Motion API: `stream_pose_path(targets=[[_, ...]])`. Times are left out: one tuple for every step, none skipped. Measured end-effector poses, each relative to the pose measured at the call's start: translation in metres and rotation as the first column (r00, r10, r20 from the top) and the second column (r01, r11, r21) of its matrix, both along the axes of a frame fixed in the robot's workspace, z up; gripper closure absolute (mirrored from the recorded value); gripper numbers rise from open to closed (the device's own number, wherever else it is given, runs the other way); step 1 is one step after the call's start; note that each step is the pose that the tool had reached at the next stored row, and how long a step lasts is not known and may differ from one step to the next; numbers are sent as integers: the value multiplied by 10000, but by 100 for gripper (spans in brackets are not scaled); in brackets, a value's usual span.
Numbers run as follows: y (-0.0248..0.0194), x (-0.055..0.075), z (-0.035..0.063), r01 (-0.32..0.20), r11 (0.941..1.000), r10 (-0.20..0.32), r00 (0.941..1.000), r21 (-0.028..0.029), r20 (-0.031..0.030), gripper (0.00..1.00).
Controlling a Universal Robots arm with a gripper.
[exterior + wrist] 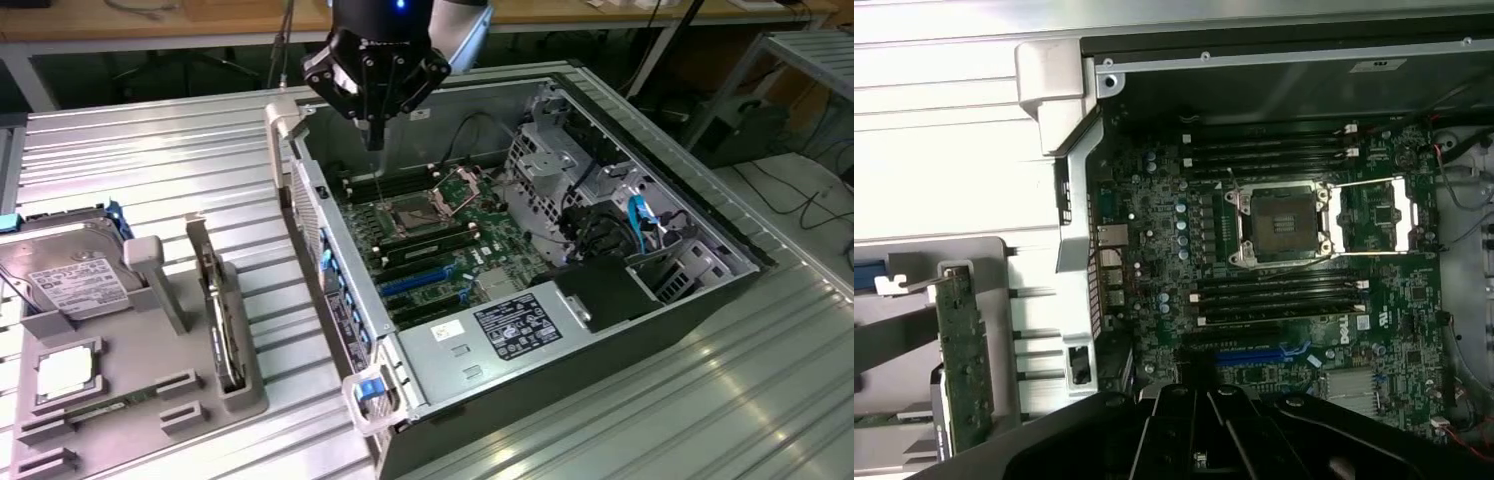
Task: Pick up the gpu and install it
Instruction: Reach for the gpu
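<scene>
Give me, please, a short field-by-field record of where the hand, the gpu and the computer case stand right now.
hand: shut, holding nothing, above the open computer case
gpu: standing on edge in the grey holder, at the exterior view's left of the case
hard drive: in the same holder, farther to that view's left
task state: gpu not yet picked up

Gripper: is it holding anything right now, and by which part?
Nothing. The gripper hangs shut and empty above the computer case; the gpu stands in the grey holder beside it.
</scene>
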State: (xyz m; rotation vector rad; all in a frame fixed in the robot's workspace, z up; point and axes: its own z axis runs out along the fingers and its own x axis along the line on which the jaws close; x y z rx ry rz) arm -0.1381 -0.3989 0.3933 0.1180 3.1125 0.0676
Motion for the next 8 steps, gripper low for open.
stream_pose_path(targets=[[0, -18, 0, 0, 10000, 0, 10000, 0, 0, 89], [0, -30, 0, 0, 10000, 0, 10000, 0, 0, 89], [0, -41, 0, 0, 10000, 0, 10000, 0, 0, 89], [0, -53, 0, 0, 10000, 0, 10000, 0, 0, 89], [0, -61, 0, 0, 10000, 0, 10000, 1, 1, 89], [0, -79, 0, 0, 10000, 0, 10000, 0, 0, 89], [0, -101, 0, 0, 10000, 0, 10000, 0, 0, 89], [0, -111, 0, 1, 10000, -1, 10000, 0, 0, 89]])
